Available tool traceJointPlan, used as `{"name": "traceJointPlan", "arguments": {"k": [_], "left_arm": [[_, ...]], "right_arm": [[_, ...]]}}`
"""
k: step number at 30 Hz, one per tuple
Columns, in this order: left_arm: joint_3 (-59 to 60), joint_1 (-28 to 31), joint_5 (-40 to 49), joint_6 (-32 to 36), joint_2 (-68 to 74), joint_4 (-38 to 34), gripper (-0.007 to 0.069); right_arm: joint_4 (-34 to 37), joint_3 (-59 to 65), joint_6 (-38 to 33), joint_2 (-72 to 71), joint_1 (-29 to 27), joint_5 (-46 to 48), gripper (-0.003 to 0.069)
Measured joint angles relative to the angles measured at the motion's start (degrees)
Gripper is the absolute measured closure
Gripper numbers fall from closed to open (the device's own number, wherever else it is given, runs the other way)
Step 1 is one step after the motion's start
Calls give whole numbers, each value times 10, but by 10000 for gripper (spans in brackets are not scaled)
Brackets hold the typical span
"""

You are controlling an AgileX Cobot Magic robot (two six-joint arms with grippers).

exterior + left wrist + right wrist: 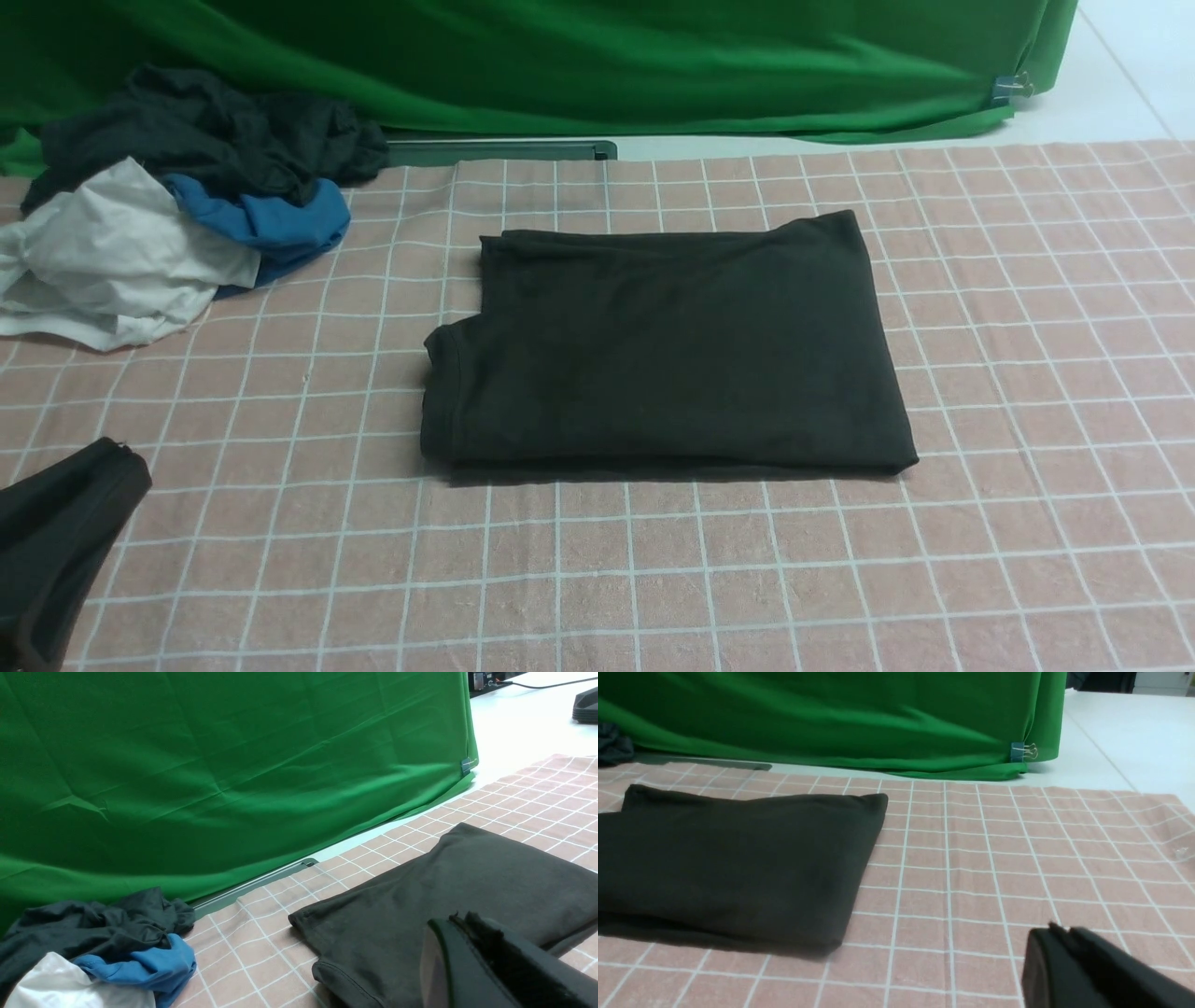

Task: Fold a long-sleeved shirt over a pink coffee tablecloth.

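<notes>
Front view: folded shirt (667, 350) flat mid-tablecloth (1027, 373), clear of the clothes heap (177, 205) far left, likely finished. Left gripper (467, 938) and right gripper (1057, 935) closed, empty, drawn back near.

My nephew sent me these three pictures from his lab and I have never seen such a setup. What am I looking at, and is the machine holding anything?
This is a two-armed robot that folds laundry. The wide picture comes from a camera between its arms, looking forward. The other two come from cameras on its wrists; the dark shape low in each is that arm's end effector: the left end effector and the right end effector. Both are shut and hold nothing. On the pink coffee tablecloth lies the long-sleeved shirt, already folded into a neat rectangle. At the far left sits a heap of garments in black, blue and white, and the dark shape near the lower left edge is the left end effector. Behind hangs a green backdrop.
</notes>
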Motion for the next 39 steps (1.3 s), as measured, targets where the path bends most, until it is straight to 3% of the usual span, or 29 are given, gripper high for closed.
{"name": "traceJointPlan", "arguments": {"k": [26, 29, 30, 33, 39], "left_arm": [[1, 1, -3, -2, 0, 23, 605], [20, 24, -52, -74, -1, 50, 606], [42, 50, -99, -147, -8, 86, 606], [85, 87, -132, -230, -34, 158, 606], [157, 115, -72, -275, -82, 176, 606]], "right_arm": [[0, 0, 0, 0, 0, 1, 559], [0, 0, 0, 0, 0, 1, 554], [0, 0, 0, 0, 0, 1, 550], [0, 0, 0, 0, 0, 1, 542], [0, 0, 0, 0, 0, 2, 526]]}}
